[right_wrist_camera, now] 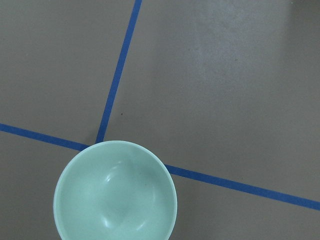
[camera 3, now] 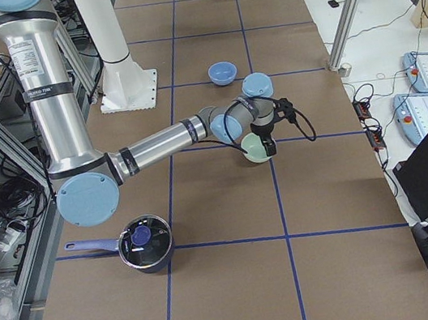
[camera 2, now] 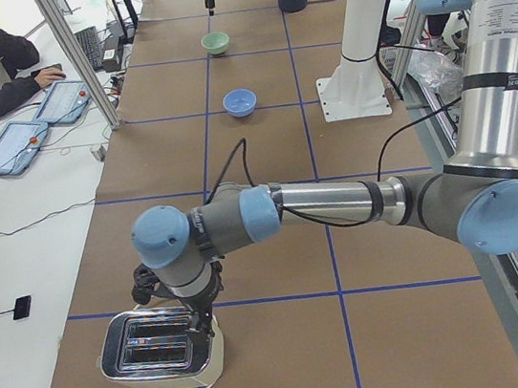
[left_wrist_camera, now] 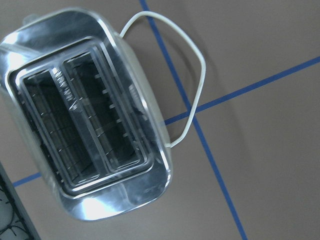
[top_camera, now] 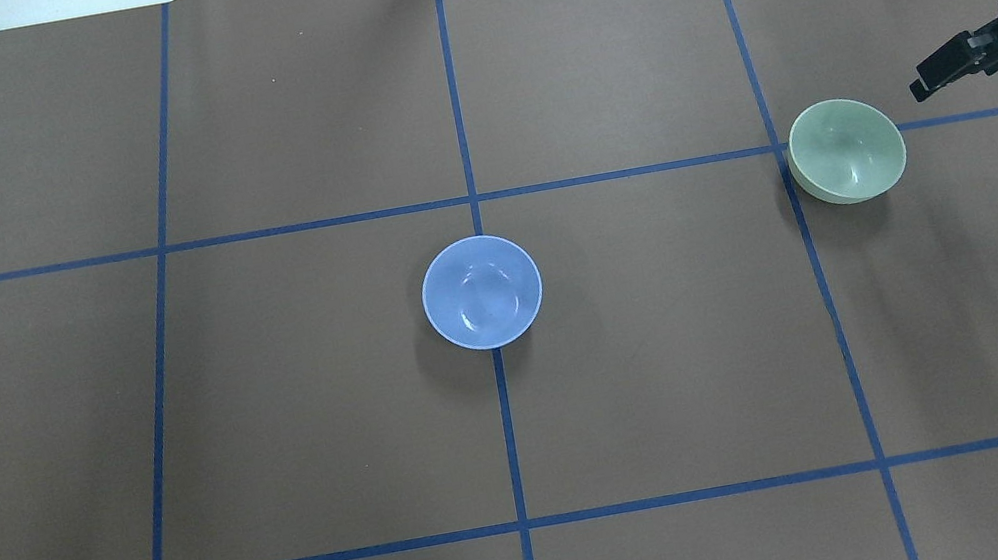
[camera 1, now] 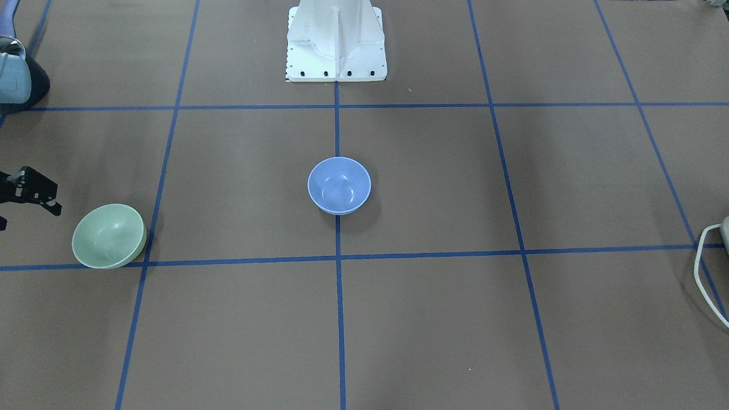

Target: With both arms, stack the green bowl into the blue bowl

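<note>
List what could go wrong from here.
1. The green bowl looks glossy; a rim pinch by the right gripper near it may slip or tip it.
2. The blue bowl sits loose on the table; an off-centre drop could shove it.
3. The left arm hangs over the toaster, far from both bowls.

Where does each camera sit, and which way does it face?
Front-facing: across the table, facing the pedestal; right arm at left edge.
Overhead: behind the robot, looking down; right arm at right.
Exterior left: table's end; left arm near, over toaster.
Exterior right: opposite end; right arm near.
Left wrist: down onto toaster.
Right wrist: down onto green bowl.
First two share the blue bowl.
</note>
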Action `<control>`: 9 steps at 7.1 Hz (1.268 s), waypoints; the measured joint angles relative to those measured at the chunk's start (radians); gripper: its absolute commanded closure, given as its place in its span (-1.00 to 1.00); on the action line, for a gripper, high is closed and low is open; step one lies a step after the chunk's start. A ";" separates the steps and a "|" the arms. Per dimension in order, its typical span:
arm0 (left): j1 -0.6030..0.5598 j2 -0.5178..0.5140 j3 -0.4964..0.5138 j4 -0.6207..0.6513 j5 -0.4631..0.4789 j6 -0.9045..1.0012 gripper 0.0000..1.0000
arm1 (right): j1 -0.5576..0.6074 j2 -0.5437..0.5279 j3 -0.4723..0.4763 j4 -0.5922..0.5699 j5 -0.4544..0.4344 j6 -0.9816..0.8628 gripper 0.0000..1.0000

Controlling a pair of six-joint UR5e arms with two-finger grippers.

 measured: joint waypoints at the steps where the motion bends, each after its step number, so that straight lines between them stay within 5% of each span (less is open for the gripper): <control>1: -0.001 0.067 -0.026 -0.098 -0.012 -0.093 -0.96 | -0.001 -0.003 -0.006 0.000 -0.001 -0.003 -0.99; 4: 0.001 0.117 -0.032 -0.188 -0.021 -0.159 -0.96 | -0.067 0.020 -0.055 0.000 -0.065 0.001 -0.93; 5: 0.001 0.118 -0.032 -0.191 -0.021 -0.160 -0.96 | -0.107 0.042 -0.086 0.000 -0.098 0.005 -0.76; 7: 0.002 0.120 -0.032 -0.192 -0.021 -0.159 -0.96 | -0.142 0.079 -0.139 0.000 -0.119 0.006 0.17; 8: 0.002 0.120 -0.032 -0.193 -0.021 -0.158 -0.96 | -0.147 0.086 -0.150 0.000 -0.118 0.003 0.49; 9: 0.003 0.120 -0.032 -0.193 -0.021 -0.157 -0.96 | -0.147 0.086 -0.154 0.000 -0.115 0.001 0.57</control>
